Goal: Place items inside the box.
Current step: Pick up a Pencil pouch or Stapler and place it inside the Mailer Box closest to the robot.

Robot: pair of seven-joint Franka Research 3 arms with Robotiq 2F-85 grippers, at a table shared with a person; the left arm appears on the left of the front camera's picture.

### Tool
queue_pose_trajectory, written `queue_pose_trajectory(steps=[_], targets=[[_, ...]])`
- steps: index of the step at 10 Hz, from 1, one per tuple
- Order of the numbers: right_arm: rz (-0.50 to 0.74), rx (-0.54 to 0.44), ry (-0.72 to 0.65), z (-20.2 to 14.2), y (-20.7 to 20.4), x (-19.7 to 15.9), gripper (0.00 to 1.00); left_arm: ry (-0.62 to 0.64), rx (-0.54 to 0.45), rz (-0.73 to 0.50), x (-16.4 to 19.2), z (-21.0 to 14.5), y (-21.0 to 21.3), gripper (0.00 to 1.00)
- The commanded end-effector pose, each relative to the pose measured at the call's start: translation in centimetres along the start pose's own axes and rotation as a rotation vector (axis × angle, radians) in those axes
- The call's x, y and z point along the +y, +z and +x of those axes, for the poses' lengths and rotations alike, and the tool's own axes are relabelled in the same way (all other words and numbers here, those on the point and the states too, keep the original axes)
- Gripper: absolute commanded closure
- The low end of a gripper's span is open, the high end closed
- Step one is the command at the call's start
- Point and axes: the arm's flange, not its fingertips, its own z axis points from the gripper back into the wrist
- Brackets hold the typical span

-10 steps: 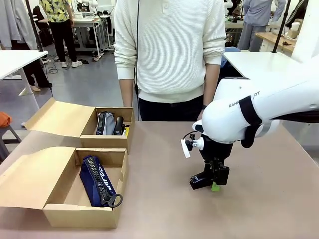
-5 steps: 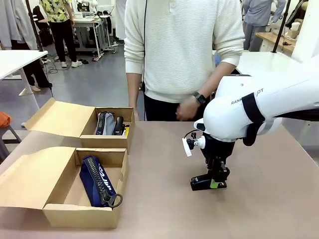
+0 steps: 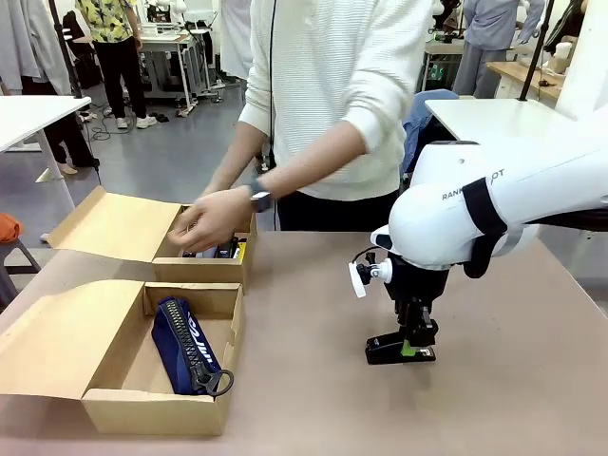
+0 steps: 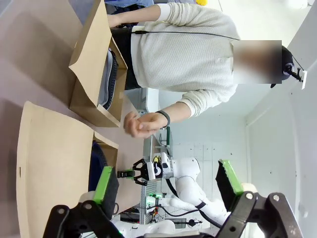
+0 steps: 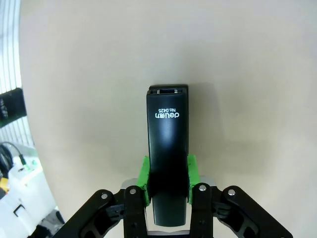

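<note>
My right gripper (image 3: 410, 349) is shut on a black stapler (image 3: 399, 352), held level right at the tabletop to the right of the middle. In the right wrist view the green pads (image 5: 143, 181) clamp the stapler (image 5: 167, 144) at its near end. A navy zip pouch (image 3: 190, 347) lies in the near cardboard box (image 3: 157, 413). The far box (image 3: 199, 269) holds another black stapler (image 3: 226, 250) and a yellow utility knife (image 3: 239, 251); a person's hand (image 3: 211, 218) hovers over it. My left gripper (image 4: 167, 183) is open and holds nothing, raised off to the near side of the boxes.
Both boxes stand on the left with their flaps (image 3: 62, 337) folded open to the left. The person (image 3: 332, 95) stands at the far edge and leans an arm across. Bare brown tabletop (image 3: 313, 313) lies between the boxes and my right gripper.
The person's hand has swung from in front of their body over to the far box. My right gripper has held its place, with the stapler settling level.
</note>
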Motion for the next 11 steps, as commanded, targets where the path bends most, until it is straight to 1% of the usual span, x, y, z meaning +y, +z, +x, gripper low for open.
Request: queue_pose_trajectory(steps=[1,2,3,4,5,6,7,8,9,10,11], targets=[[-0.035,0.006,-0.114,0.5,1.3,1.2,1.00,-0.017,0.000,-0.017,0.0,-0.1,0.1,0.00],[-0.028,-0.090,-0.295,1.3,3.1,2.8,1.00,-0.017,0.000,-0.017,0.0,-0.1,0.1,0.00],[-0.138,-0.098,-0.556,1.8,4.7,5.2,1.00,-0.017,0.000,-0.017,0.0,-0.1,0.1,0.00],[-0.234,-0.098,-0.756,2.2,5.9,8.0,1.00,-0.017,0.000,-0.017,0.0,-0.1,0.1,0.00],[-0.261,-0.142,-0.850,2.4,6.8,10.1,1.00,-0.017,0.000,-0.017,0.0,-0.1,0.1,0.00],[-0.389,-0.116,-0.980,2.6,7.2,11.7,1.00,-0.017,0.000,-0.017,0.0,-0.1,0.1,0.00],[-0.518,0.014,-1.152,2.3,7.3,13.2,1.00,-0.017,0.000,-0.017,0.0,-0.1,0.1,0.00],[-0.539,0.142,-1.182,1.2,8.0,14.3,1.00,-0.017,0.000,-0.017,0.0,-0.1,0.1,0.00],[-0.308,-0.183,-0.844,1.7,8.0,11.3,1.00,-0.017,0.000,-0.017,0.0,-0.1,0.1,0.00],[-0.308,-0.183,-0.844,1.7,8.0,11.3,1.00,-0.017,0.000,-0.017,0.0,-0.1,0.1,0.00],[-0.437,-0.118,-0.954,1.7,8.7,13.0,0.68,-0.017,0.000,-0.017,0.0,-0.1,0.1,0.00]])
